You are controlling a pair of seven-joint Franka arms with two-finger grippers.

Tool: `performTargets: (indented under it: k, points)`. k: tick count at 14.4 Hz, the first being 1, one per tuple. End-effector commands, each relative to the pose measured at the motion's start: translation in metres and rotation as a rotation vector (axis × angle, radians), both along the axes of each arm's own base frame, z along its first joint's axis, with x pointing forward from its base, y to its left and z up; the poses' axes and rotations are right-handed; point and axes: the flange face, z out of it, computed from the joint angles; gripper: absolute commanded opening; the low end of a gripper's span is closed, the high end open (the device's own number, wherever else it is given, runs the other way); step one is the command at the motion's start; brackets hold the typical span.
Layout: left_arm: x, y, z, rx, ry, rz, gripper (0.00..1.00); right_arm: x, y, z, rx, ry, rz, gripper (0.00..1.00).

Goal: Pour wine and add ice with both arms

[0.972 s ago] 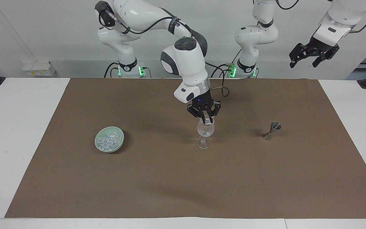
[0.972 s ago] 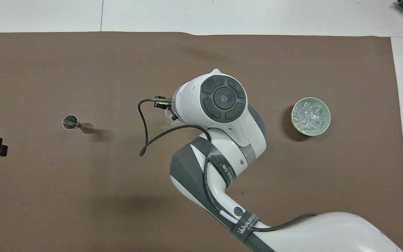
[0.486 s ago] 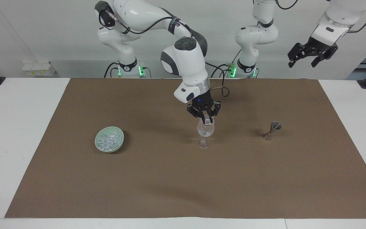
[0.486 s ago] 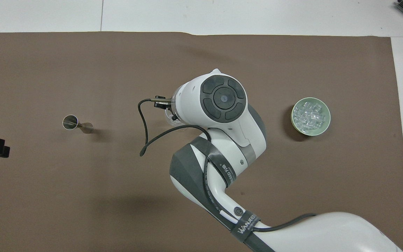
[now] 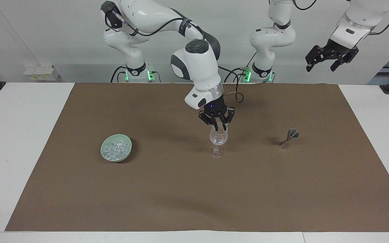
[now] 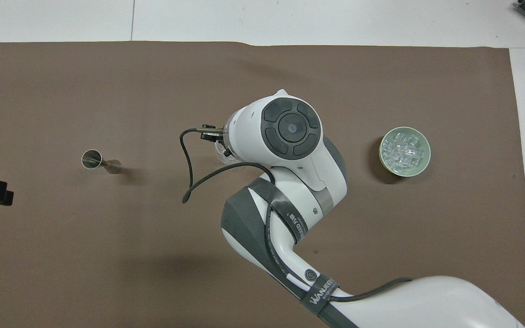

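Ice [image 5: 115, 149] mostly in bowl [image 5: 128, 143], toward right arm's end.
Right gripper [image 5: 221, 128] over glass [image 5: 218, 138], fingers barely parted, apparently dropping a chunk; left gripper [image 5: 323, 63] open, waiting aloft. Wine seemingly unpoured.

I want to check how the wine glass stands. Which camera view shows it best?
The facing view: the wine glass shows whole there, bowl, stem and foot, upright on the brown mat, with the right gripper at its rim. In the overhead view the right arm's wrist covers nearly all of it; only a sliver of glass shows.
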Motion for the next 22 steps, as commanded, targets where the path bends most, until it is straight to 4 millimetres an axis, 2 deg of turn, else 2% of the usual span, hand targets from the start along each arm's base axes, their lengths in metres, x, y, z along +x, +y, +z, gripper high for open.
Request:
performTargets:
  k: [1,3,4,6,10,12,15,16,18,19,22]
  points:
    - [-0.001,0.002,0.005,0.006,0.000,-0.008,1.00,0.001,-0.003,0.003,-0.007,-0.007,0.012,0.33]
    - [-0.002,0.001,0.004,0.004,0.004,-0.016,1.00,0.000,-0.002,0.004,-0.010,-0.009,0.011,0.34]
    - [-0.002,0.002,0.005,0.002,0.005,-0.016,1.00,0.000,-0.002,0.005,-0.005,-0.004,0.006,0.40]
    - [0.000,0.002,0.004,0.002,-0.003,-0.004,1.00,0.002,-0.014,0.024,0.003,-0.023,-0.010,0.55]
    - [0.002,0.005,0.002,-0.007,0.003,0.001,1.00,-0.006,-0.038,0.049,-0.046,0.010,-0.037,0.62]
    - [0.001,-0.003,0.005,0.000,-0.026,-0.016,1.00,-0.014,-0.063,0.061,-0.091,0.025,-0.054,0.64]
    - [0.000,-0.004,0.008,0.000,-0.037,-0.019,1.00,-0.039,-0.117,0.080,-0.158,0.006,-0.108,0.81]
    - [0.000,-0.004,0.008,0.000,-0.037,-0.021,1.00,-0.047,-0.135,0.083,-0.186,0.006,-0.112,0.90]
    - [0.001,-0.004,0.008,0.001,-0.040,-0.015,1.00,-0.065,-0.164,0.086,-0.237,0.005,-0.111,1.00]
    - [0.001,-0.004,0.009,-0.001,-0.041,-0.012,1.00,-0.073,-0.178,0.084,-0.257,0.008,-0.127,1.00]
    - [0.000,-0.004,0.009,0.001,-0.040,-0.013,1.00,-0.095,-0.191,0.091,-0.309,0.047,-0.130,1.00]
